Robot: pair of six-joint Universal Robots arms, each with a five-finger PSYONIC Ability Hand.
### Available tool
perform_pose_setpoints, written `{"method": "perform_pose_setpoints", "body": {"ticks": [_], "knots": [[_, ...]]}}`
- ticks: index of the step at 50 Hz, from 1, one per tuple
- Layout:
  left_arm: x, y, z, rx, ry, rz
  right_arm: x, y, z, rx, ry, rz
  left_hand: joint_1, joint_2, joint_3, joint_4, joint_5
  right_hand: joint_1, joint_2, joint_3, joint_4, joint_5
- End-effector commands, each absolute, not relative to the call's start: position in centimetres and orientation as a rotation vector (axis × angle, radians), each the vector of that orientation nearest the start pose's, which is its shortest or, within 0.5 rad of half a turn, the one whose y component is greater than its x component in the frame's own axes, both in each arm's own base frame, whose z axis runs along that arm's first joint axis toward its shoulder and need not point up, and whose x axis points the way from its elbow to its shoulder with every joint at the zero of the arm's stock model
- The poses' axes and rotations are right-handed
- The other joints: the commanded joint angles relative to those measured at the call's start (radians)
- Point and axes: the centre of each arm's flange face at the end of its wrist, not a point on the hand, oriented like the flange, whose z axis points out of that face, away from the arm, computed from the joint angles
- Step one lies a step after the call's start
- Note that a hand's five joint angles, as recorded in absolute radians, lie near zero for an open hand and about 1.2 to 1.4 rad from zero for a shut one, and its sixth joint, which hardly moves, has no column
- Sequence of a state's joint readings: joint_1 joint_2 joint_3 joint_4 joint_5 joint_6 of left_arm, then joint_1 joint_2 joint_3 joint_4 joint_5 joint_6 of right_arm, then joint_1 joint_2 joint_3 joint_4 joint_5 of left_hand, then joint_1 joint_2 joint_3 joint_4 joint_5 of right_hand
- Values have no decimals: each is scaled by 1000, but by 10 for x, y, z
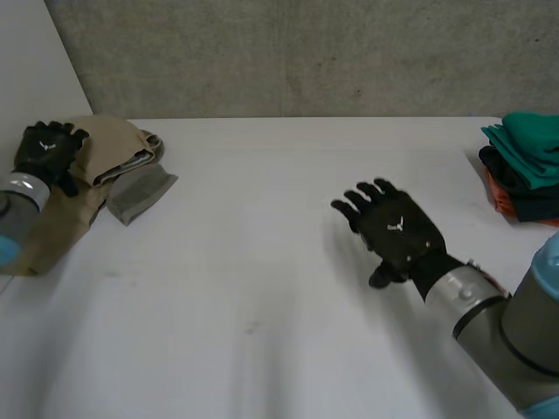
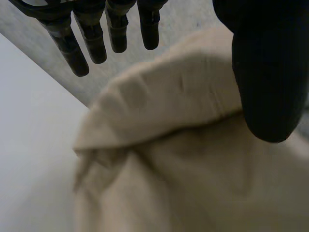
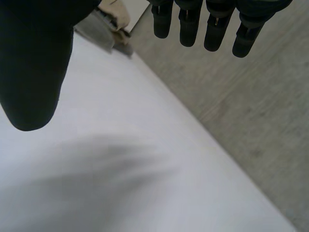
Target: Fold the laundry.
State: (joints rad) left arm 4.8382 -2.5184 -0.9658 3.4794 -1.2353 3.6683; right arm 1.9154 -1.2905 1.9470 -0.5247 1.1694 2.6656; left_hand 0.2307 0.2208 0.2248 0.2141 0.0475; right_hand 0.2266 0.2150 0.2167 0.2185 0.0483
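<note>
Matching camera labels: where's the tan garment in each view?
Head view: tan garment at the far left corner of the table, with the left hand just above it.
Left wrist view: bunched under that hand's palm.
Right wrist view: a scrap beyond the right hand.
Shared landmark: the grey cloth touching it, in the head and right wrist views.

Head camera looks down across the table (image 1: 262, 262) toward the wall (image 1: 306, 52). Left wrist camera hangs close over the cloth (image 2: 183, 169); right wrist camera sees it far across the table.
</note>
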Motion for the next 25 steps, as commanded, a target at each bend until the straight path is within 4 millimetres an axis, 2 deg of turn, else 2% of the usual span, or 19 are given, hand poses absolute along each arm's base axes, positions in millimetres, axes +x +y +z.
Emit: {"method": "perform_pose_setpoints", "body": {"ticks": [1,4,5,7,9,12,13,16,17,20,21,22,23,25], "knots": [[-90,-530,100,750,1880,-2092,259,-235,154,-1217,1862,-1908,-11,-2,-6,5,-3,-52,-40,-42,-44,-48],[-89,-533,94,753,1873,-2098,259,-235,154,-1216,1864,-1907,296,306,302,312,304,-52,-40,-42,-44,-48],[-93,-532,92,762,1871,-2102,259,-234,154,-1217,1866,-1905,803,813,809,819,811,-52,-40,-42,-44,-48],[-98,-530,91,770,1868,-2109,259,-234,153,-1217,1867,-1903,1164,1173,1169,1180,1172,-52,-40,-42,-44,-48],[-106,-526,100,761,1833,-2143,259,-235,154,-1216,1866,-1908,1166,1176,1171,1182,1174,-52,-40,-42,-44,-48],[-127,-511,159,738,1702,-2278,258,-236,154,-1210,1874,-1917,1166,1176,1171,1182,1174,-52,-40,-42,-44,-48],[-138,-498,183,718,1674,-2353,258,-236,155,-1209,1874,-1920,1166,1176,1171,1182,1174,-52,-40,-42,-44,-48],[-158,-476,213,691,1656,-2483,258,-237,155,-1206,1879,-1925,1166,1176,1171,1182,1174,-52,-40,-42,-44,-48],[-173,-460,228,682,1665,-2562,258,-238,155,-1202,1881,-1927,1166,1176,1171,1182,1174,-52,-40,-42,-44,-48],[-204,-430,251,701,1694,-2696,257,-239,156,-1189,1897,-1942,1166,1176,1171,1182,1174,-52,-40,-42,-44,-48],[-225,-406,265,726,1720,-2774,256,-240,157,-1185,1903,-1948,1166,1176,1171,1182,1174,-52,-40,-42,-44,-48],[-233,-396,271,741,1730,-2802,255,-242,157,-1172,1918,-1961,1166,1176,1171,1182,1174,-52,-40,-42,-44,-48],[-253,-371,275,795,1786,-2840,254,-243,158,-1163,1929,-1968,1166,1176,1171,1182,1174,-52,-40,-42,-44,-48],[-269,-349,274,867,1839,-2849,251,-245,160,-1141,1954,-1993,1166,1176,1171,1182,1174,-52,-40,-42,-44,-48]]}}
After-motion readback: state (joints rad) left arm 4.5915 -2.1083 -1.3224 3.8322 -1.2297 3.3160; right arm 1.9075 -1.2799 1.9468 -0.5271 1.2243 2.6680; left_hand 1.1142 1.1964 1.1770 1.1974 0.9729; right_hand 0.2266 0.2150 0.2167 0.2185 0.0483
